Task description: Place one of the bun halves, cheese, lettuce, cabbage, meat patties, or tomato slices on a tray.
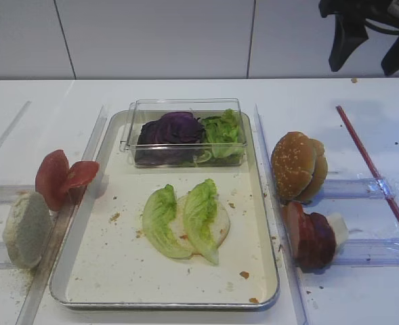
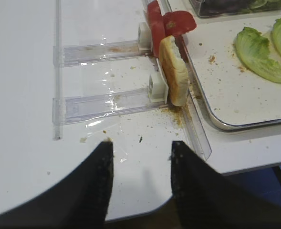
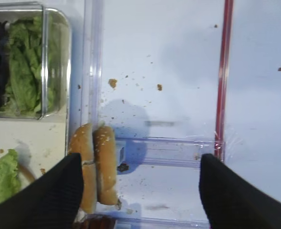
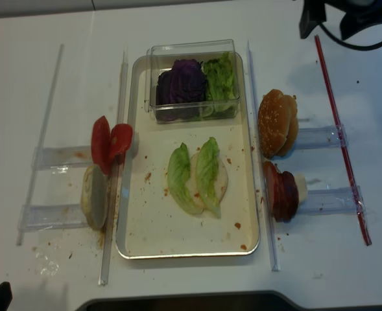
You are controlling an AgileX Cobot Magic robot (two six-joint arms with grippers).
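Observation:
The tray (image 1: 97,271) lies mid-table. On it a pale bun half (image 1: 223,220) carries two lettuce leaves (image 1: 200,211). A clear box holds purple cabbage (image 1: 171,130) and more lettuce (image 1: 224,132). Tomato slices (image 1: 64,177) and a pale bun half (image 1: 27,230) stand on edge left of the tray. To its right are sesame bun tops (image 1: 297,166) and meat patties (image 1: 309,238). My right gripper (image 3: 140,160) hangs open and empty high above the back right, the sesame buns (image 3: 99,167) well below it. My left gripper (image 2: 141,143) is open and empty over the front left table edge.
Clear plastic rails (image 1: 358,186) hold the side stacks. A red strip (image 1: 372,169) runs along the right. The clear box (image 1: 185,105) takes up the tray's far end. Crumbs lie on the tray floor and near the left bun half (image 2: 173,71).

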